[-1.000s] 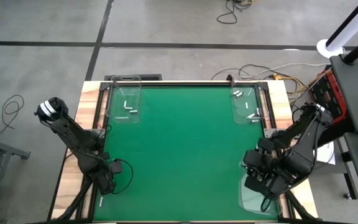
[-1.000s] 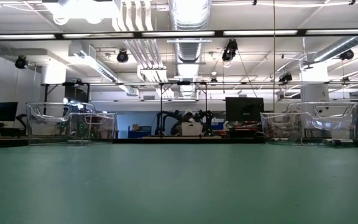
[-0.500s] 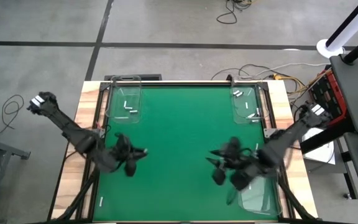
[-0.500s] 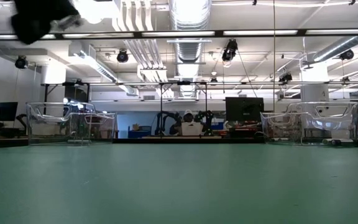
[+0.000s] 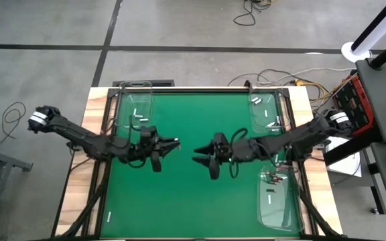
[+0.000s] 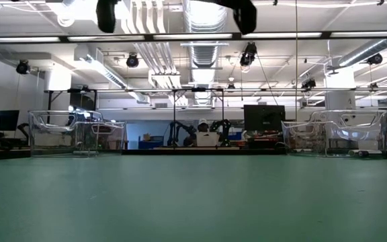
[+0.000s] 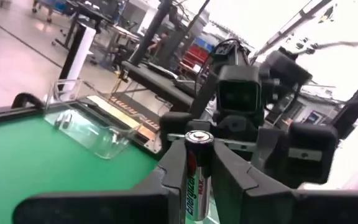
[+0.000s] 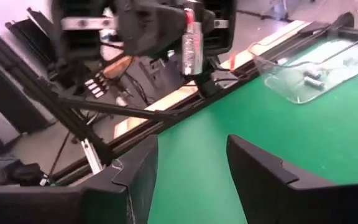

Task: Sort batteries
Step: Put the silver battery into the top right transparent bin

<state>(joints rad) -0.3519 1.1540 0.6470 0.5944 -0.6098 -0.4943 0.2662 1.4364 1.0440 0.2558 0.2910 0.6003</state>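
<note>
Both arms reach to the middle of the green mat (image 5: pixel 186 194) and face each other, tips near but apart.

The left gripper (image 5: pixel 175 144) is clamped on one battery (image 7: pixel 194 180), with a finger tight on each side. The battery stands up between the fingers, silver cap on top. The right wrist view sees the same battery from the other side (it looks small and far off there).

The right gripper (image 5: pixel 198 158) has its fingers (image 8: pixel 263 180) spread wide with nothing between them. It seems ready to take the battery, so this looks like a hand-over in the air, but the battery is not passed yet.

Some sorting looks done. The tray at eleven o'clock (image 5: pixel 134 126) holds a few light batteries (image 5: pixel 138 115). The tray at one o'clock (image 5: pixel 265 128) holds a few more (image 5: pixel 271 122). The tray at five o'clock (image 5: pixel 273 217) has a few dark ones (image 5: pixel 271 196). Which kind goes where cannot be told from so far up.

Some work is left. One small light battery (image 5: pixel 108 216) lies alone on the mat at seven o'clock, well apart from both arms. The held battery needs a home too. No other loose ones show on the mat.
</note>
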